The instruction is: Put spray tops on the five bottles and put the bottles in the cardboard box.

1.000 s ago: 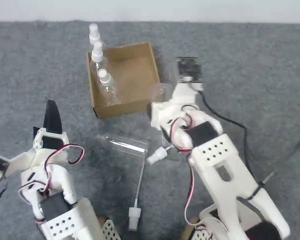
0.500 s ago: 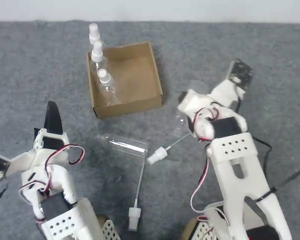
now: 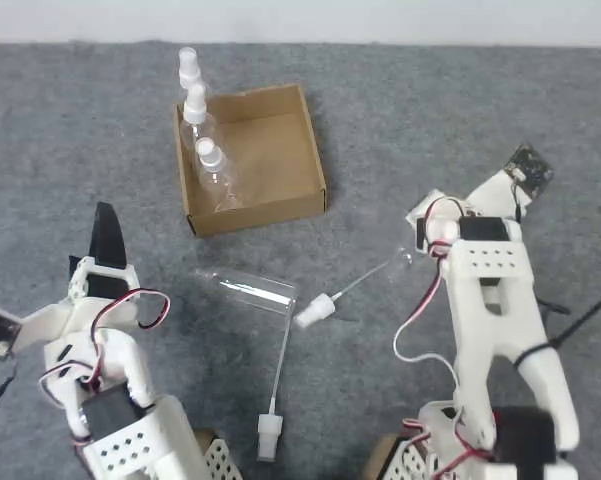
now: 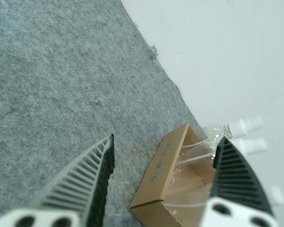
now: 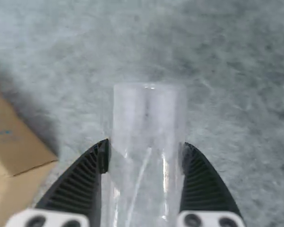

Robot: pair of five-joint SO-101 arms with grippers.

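At the lower left of the high view, the left arm sits over the grey felt worktop (image 3: 500, 100). The left tool (image 4: 166, 140) is released, its two black ribbed fingers spread wide with nothing held between them.

Beyond it, in the upper middle-left of the high view, stands the cardboard box (image 3: 270, 212), brown, square and open-topped. Three capped bottles (image 3: 216, 178) sit in a row along its left wall. They are clear plastic with white spray heads pointing toward the top of the frame, and the farthest head pokes out past the box's rear rim.

Below the box, near the centre of the frame, a loose bottle (image 3: 252, 290) lies on its side on the worktop, clear and uncapped. Just right of it lies a spray top (image 3: 315, 311), a white head with a thin tube slanting up and right toward the right arm. A second spray top (image 3: 269, 436) lies at the bottom centre, and its tube runs straight up to near the loose bottle.

At the right, the right tool (image 5: 144, 145) is clenched on a held bottle (image 5: 149, 109). This is a clear, straight-walled cylinder gripped across its body by both black fingers, with its flat end pointing away from the wrist, above the worktop. A thin pale line shows through its wall; I cannot tell whether that is the slanting tube.
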